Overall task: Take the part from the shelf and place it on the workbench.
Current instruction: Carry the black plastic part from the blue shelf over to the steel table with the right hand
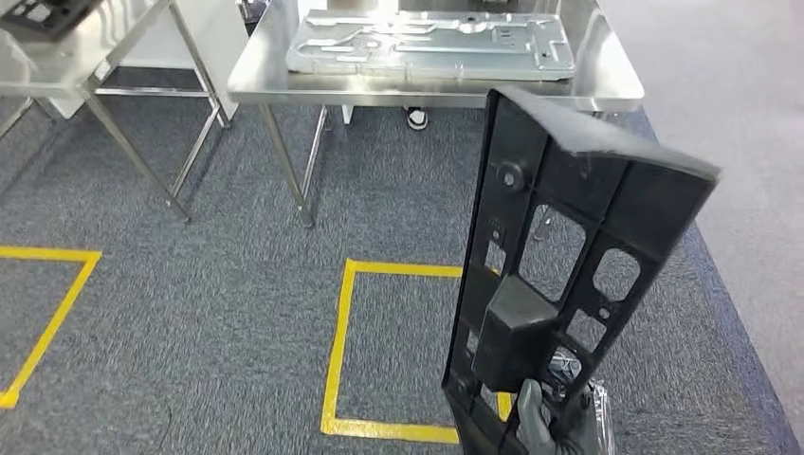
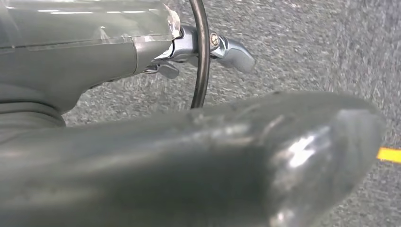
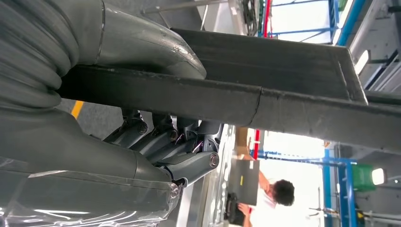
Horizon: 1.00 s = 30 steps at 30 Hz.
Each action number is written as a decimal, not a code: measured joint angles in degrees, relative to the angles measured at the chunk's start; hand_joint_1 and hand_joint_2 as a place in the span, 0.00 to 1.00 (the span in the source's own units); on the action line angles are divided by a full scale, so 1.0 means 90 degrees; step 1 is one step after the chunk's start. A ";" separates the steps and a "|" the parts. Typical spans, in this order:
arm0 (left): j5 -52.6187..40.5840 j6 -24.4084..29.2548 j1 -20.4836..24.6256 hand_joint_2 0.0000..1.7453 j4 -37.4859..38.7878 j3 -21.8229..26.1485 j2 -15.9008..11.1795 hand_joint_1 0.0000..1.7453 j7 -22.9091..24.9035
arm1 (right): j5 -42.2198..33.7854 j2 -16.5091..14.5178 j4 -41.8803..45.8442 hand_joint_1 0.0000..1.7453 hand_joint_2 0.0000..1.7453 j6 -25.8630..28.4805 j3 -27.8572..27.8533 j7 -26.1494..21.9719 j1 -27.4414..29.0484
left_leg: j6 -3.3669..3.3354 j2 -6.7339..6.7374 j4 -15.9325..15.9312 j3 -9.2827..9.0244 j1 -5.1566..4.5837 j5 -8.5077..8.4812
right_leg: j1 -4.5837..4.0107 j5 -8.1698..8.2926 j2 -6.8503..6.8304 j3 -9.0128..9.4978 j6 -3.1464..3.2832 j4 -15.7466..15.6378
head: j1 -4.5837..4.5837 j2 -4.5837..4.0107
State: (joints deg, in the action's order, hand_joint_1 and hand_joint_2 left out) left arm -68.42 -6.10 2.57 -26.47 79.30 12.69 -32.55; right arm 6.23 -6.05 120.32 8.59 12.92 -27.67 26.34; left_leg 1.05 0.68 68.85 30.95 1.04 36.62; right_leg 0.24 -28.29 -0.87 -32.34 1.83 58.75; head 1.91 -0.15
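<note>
right hand grips the black part by its lower end — held upright over the grey carpet, short of the steel workbench where a metal panel lies. left hand — grasp unclear.

Open carpet ahead; workbench top mostly under a metal panel, edges bare.

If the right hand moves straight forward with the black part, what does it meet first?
Probably the steel workbench edge ahead; the black part held by the right hand would touch first. Only carpet lies between, though depth is unclear.
</note>
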 joint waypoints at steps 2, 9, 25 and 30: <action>0.0000 -0.0004 -0.0029 0.00 -0.0002 0.0008 0.0003 0.00 0.0005 | 0.0003 0.0002 -0.0001 1.00 1.00 0.0026 0.0012 0.0011 -0.0011 | -0.0004 -0.0014 0.0480 0.0432 0.0000 0.0141 | -0.0026 -0.0066 0.0117 0.0071 0.0019 0.0000 | -0.0001 0.0000; -0.0006 -0.0024 -0.0081 0.00 -0.0028 0.0053 0.0000 0.00 0.0014 | -0.0180 0.0032 -0.0032 1.00 1.00 0.0035 0.0016 0.0004 -0.0055 | -0.0293 -0.0471 -0.0980 0.0215 -0.0115 -0.0696 | -0.0006 -0.0199 0.0574 0.0302 -0.0138 0.0029 | -0.0003 0.0000; -0.0273 0.0002 -0.0101 0.00 -0.0114 0.0080 0.0002 0.00 0.0251 | 0.2665 -0.0057 -0.0090 1.00 1.00 0.1918 -0.0141 0.1804 -0.0081 | -0.0131 -0.0171 -0.1243 -0.0521 -0.0016 -0.0531 | 0.0062 0.0013 0.0086 -0.0181 -0.0291 0.0068 | -0.0015 0.0000; -0.0475 0.0005 -0.0071 0.00 -0.0114 0.0061 -0.0066 0.00 0.0293 | 0.4577 -0.0314 -0.0258 1.00 1.00 0.2873 -0.0710 0.2616 -0.0325 | -0.0041 -0.0127 -0.0066 0.0029 0.0009 -0.0130 | 0.0068 -0.0084 0.0088 0.0110 -0.0074 -0.0026 | -0.0012 0.0000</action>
State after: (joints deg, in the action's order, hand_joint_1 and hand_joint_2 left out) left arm -72.70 -6.05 1.93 -27.50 79.85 12.10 -29.91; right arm 47.42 -8.88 118.00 34.45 6.52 -4.13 23.41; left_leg 0.68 -0.46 68.25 31.21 1.11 35.45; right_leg 0.85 -29.05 -0.09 -31.35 1.16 58.52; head 1.80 -0.15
